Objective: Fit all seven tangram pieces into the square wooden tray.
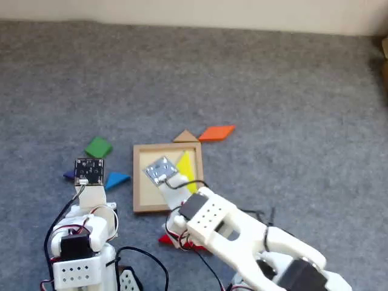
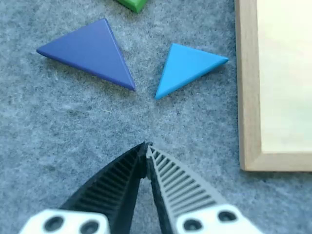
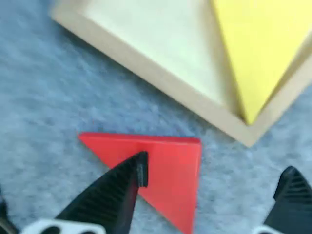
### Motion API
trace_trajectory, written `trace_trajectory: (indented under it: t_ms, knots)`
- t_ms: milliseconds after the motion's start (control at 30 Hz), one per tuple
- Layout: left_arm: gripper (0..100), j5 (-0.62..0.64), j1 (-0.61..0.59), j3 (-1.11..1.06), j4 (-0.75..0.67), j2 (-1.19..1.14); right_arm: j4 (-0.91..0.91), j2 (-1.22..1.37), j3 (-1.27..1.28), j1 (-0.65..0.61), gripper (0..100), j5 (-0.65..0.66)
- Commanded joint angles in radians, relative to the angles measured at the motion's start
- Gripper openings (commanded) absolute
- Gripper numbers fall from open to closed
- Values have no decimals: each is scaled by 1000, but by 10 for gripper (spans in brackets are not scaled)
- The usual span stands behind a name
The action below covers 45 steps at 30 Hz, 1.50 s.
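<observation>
right gripper [image 3: 215, 174], spread wide, hangs over the red triangle [image 3: 168, 168] beside the tray [image 3: 146, 68] corner; left gripper [image 2: 147, 148] clenched empty, farther off

Grey felt-covered counter [image 1: 291, 91], fuzzy and evenly matted, pale wall [image 1: 194, 11] in a strip along the far edge, small brown object [image 1: 385, 50] cut off at the right edge
</observation>
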<state>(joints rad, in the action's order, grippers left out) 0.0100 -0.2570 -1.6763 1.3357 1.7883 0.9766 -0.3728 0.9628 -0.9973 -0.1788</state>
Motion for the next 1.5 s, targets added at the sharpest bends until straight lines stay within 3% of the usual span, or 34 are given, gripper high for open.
trace_trajectory:
  t_ms: [0, 167, 533, 667, 867, 1033, 1267, 1467]
  knots:
    - [13, 9, -12, -19, 5, 33, -53, 133, 19, 88, 390, 23]
    - [13, 9, -12, -19, 5, 33, -39, 179, 27, 209, 390, 176]
    - [13, 9, -12, -19, 5, 33, 38, 179, 19, 447, 390, 278]
    - [13, 9, -12, -19, 5, 33, 42, 177, -39, 479, 390, 278]
    - [13, 9, -12, -19, 5, 33, 248, 163, -232, 486, 390, 278]
    - [13, 9, -12, -19, 5, 33, 303, 74, -315, 435, 391, 284]
    - [13, 9, -12, -19, 5, 33, 283, -22, -147, 275, 392, 288]
    - [13, 9, -12, -19, 5, 33, 62, -21, 47, 266, 392, 405]
